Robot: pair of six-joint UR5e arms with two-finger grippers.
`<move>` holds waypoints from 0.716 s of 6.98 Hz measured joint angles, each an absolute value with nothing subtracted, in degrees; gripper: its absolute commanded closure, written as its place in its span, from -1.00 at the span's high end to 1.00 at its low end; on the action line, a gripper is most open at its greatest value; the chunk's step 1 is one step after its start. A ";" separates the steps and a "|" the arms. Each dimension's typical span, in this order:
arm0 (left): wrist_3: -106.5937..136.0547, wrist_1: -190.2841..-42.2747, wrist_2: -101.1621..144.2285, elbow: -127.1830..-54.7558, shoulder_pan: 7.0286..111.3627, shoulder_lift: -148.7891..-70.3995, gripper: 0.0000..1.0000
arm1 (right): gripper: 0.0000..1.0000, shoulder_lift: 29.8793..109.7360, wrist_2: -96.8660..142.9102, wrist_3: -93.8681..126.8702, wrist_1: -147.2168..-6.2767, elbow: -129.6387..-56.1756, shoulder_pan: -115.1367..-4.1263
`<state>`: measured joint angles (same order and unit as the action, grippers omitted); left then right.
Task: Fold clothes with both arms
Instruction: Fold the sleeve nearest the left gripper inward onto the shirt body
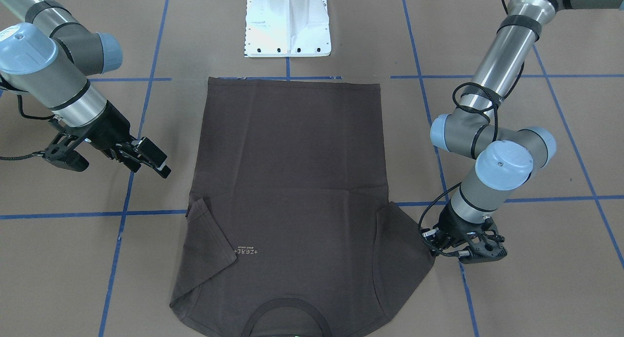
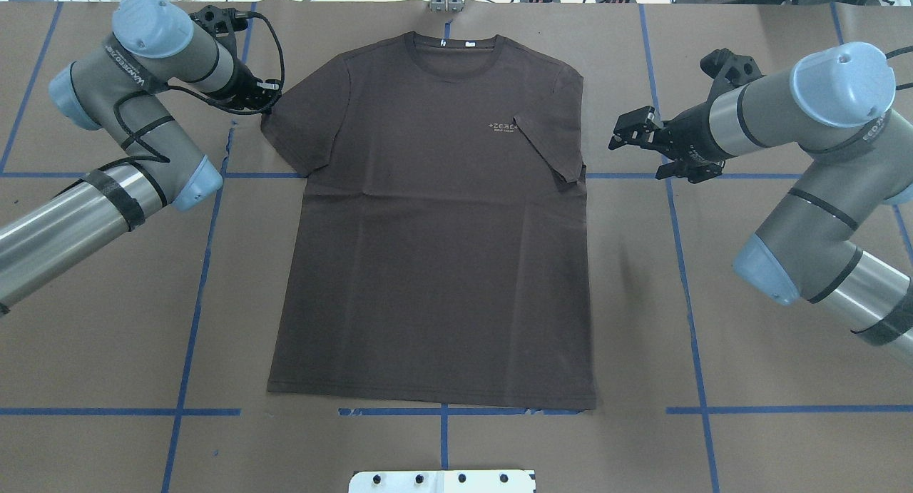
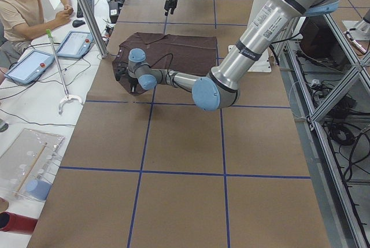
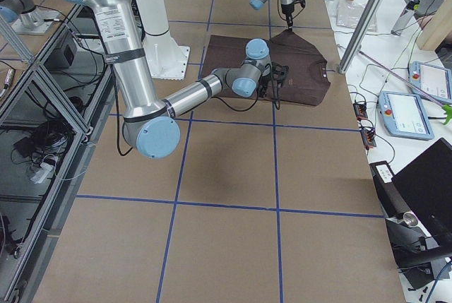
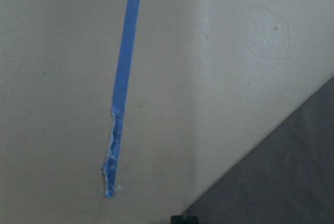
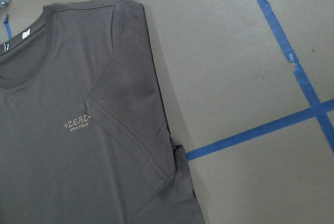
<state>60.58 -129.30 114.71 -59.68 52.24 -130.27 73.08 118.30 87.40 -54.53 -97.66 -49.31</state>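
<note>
We see the T-shirt (image 2: 428, 265) lying flat, chest up, on the table (image 2: 713, 336), its hem nearest the white pedestal (image 2: 442, 481). Further out, the right gripper (image 2: 622, 131) hovers beside the folded-in right-hand sleeve (image 2: 549, 147), jaws spread and empty. The left gripper (image 1: 431, 242) sits at the left-hand sleeve (image 2: 292, 133); its jaws are shut on the cloth's edge. The collar (image 2: 454, 51) lies farthest.

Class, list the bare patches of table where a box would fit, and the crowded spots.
Bare: the table either side of the shirt below its sleeves, and the strip between hem and white base. Crowded: beside each sleeve, where the left tool and right tool sit.
</note>
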 measured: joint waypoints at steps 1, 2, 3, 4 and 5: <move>61.65 -125.89 116.19 -62.03 52.08 -131.63 -1.00 | 1.00 73.15 118.30 87.43 -54.53 -97.65 -49.31; 63.70 -123.25 116.69 -62.88 51.36 -133.69 -1.00 | 1.00 73.22 118.30 87.43 -54.56 -97.57 -49.31; 65.69 -122.42 116.53 -62.16 50.35 -135.36 -1.00 | 1.00 73.30 118.30 87.39 -54.57 -97.43 -49.31; 67.00 -122.34 115.46 -60.20 49.73 -137.19 -1.00 | 1.00 73.34 118.30 87.37 -54.58 -97.33 -49.30; 68.15 -122.54 114.07 -58.15 49.35 -139.00 -1.00 | 1.00 73.37 118.30 87.37 -54.58 -97.26 -49.31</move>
